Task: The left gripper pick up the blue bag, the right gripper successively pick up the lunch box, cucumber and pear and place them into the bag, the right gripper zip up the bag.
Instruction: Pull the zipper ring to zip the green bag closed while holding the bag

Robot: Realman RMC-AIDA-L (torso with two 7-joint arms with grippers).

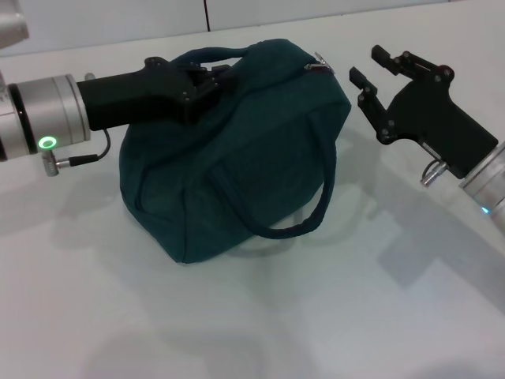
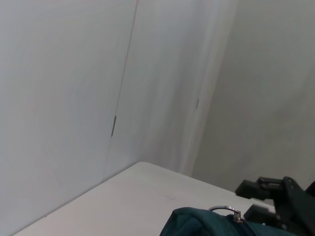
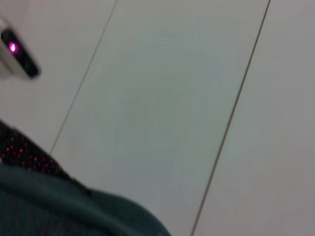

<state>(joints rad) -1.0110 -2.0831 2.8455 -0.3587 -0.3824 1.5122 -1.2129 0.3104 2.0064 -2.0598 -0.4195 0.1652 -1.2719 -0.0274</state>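
The blue bag (image 1: 237, 158) lies on the white table (image 1: 260, 316), zipped closed, with one loop handle hanging toward the front. The left gripper (image 1: 207, 81) is clamped on the bag's far handle at the top. The right gripper (image 1: 368, 66) hovers just beside the bag's zipper pull (image 1: 322, 65), its fingers spread apart and holding nothing.

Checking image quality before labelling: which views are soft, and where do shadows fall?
Head view: sharp; the blue bag casts a soft shadow on the table toward the camera. Left wrist view: clear, evenly lit. Right wrist view: blurred throughout, with a pink light glowing.
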